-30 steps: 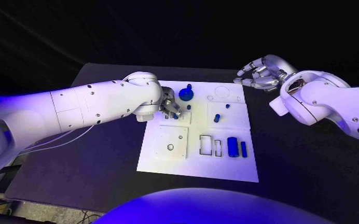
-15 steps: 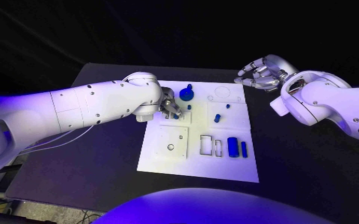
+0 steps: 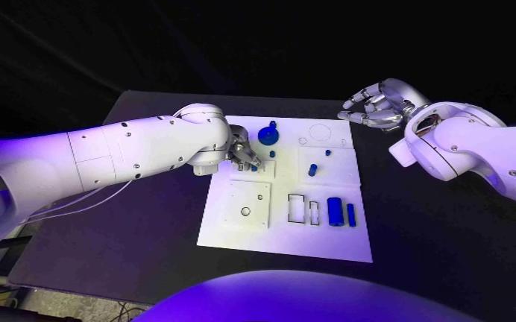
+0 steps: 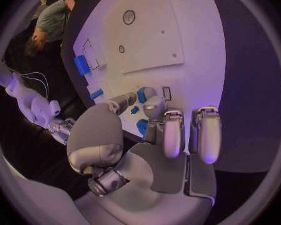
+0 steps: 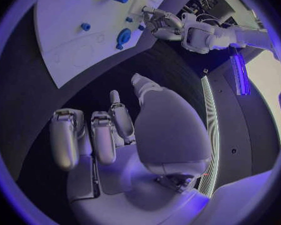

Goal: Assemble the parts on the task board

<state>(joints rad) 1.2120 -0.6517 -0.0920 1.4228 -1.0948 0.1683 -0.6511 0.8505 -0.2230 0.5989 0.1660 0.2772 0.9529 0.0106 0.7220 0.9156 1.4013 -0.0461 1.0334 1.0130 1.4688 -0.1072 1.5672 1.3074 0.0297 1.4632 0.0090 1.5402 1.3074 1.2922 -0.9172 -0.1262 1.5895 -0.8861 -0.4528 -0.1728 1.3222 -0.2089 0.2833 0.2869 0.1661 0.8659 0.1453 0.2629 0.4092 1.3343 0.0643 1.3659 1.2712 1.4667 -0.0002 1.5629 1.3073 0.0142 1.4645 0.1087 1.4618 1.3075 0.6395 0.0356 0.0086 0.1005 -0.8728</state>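
- Several blue parts (image 3: 335, 211) sit on task board (image 3: 323, 244), mid tabletop (image 3: 140, 255).
- We see left robot hand (image 3: 243, 153) over board's left side, fingertips beside small blue part (image 4: 142, 96).
- Right robot hand (image 3: 373, 108) off board's far right corner, fingers curled, holding nothing.

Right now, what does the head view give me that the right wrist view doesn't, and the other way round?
Head view alone: the near end of the task board, with the square plate and its small hole.

Right wrist view alone: the inner side of the right robot hand, its fingers apart with nothing in them.

Both: the left robot hand down at the board's left edge, the big round blue part beside it, the small blue peg and the thick blue cylinder.
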